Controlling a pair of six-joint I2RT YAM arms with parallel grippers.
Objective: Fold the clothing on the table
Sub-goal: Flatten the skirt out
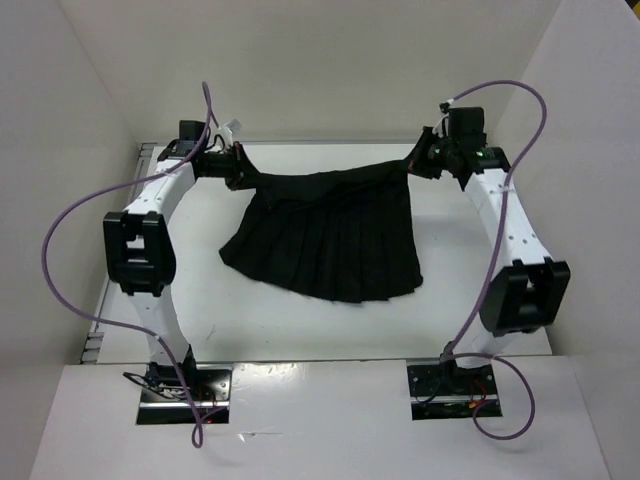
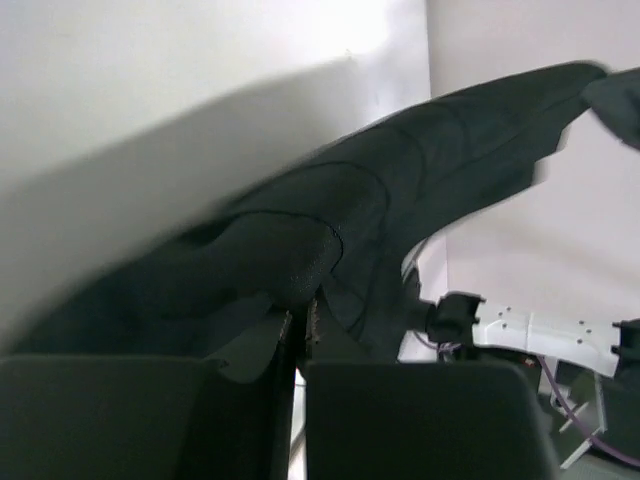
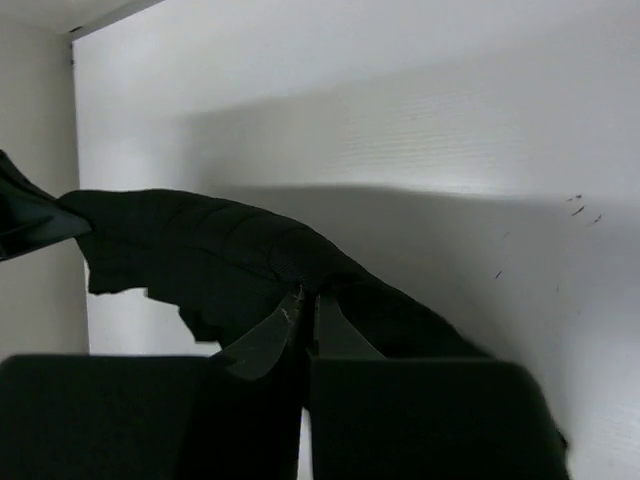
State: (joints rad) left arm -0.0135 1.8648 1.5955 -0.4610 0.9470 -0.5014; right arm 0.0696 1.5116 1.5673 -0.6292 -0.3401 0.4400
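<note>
The clothing (image 1: 330, 235) is a black pleated skirt, stretched between both grippers at the far side of the table (image 1: 300, 325). Its top band hangs in the air and its pleated hem fans out on the table toward the near side. My left gripper (image 1: 240, 168) is shut on the band's left corner; in the left wrist view the clothing (image 2: 400, 190) runs away from the pinched jaws (image 2: 303, 312). My right gripper (image 1: 422, 160) is shut on the right corner, and the clothing (image 3: 200, 255) drapes leftward from its jaws (image 3: 308, 298).
White walls (image 1: 320, 60) close in the table at the back and both sides. Both arms reach along the table's left and right edges, with purple cables (image 1: 60, 230) looping off them. Bare tabletop lies in front of the hem.
</note>
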